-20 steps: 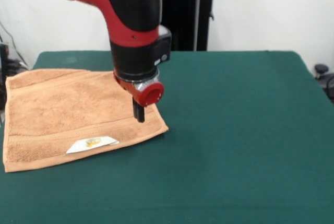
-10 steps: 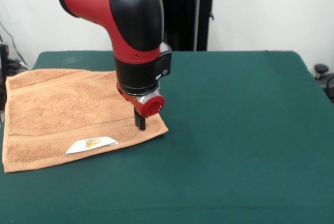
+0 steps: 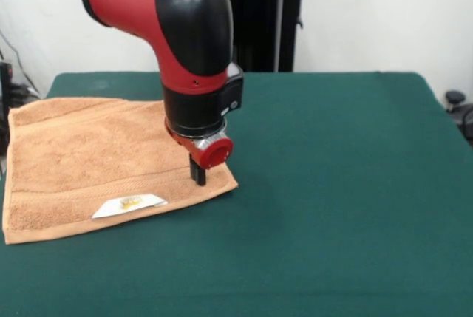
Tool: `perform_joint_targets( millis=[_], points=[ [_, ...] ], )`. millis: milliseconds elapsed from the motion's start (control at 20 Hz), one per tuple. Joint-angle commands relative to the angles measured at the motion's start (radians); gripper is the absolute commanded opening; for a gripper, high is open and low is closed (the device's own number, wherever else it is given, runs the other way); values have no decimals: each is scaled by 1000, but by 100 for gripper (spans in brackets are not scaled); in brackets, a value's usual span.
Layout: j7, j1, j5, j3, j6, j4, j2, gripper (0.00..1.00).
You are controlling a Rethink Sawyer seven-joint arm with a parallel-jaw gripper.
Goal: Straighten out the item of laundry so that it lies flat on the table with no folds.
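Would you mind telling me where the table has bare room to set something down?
The table is bare right of the towel out to its right edge, and along the strip in front of the towel. The left side is crowded: towel, with the gripper at its near right corner.

i count one towel (image 3: 89,158) with one white label (image 3: 131,204), on one green table (image 3: 347,184), under my one arm (image 3: 177,29) and one gripper (image 3: 198,175).
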Motion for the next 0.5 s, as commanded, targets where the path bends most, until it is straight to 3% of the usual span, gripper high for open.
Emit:
perform_joint_targets(
  millis=[50, 500],
  points=[
    [212, 62, 85, 84, -82, -185, 259, 0],
    [176, 61, 84, 98, 64, -348, 306, 0]
  ],
)
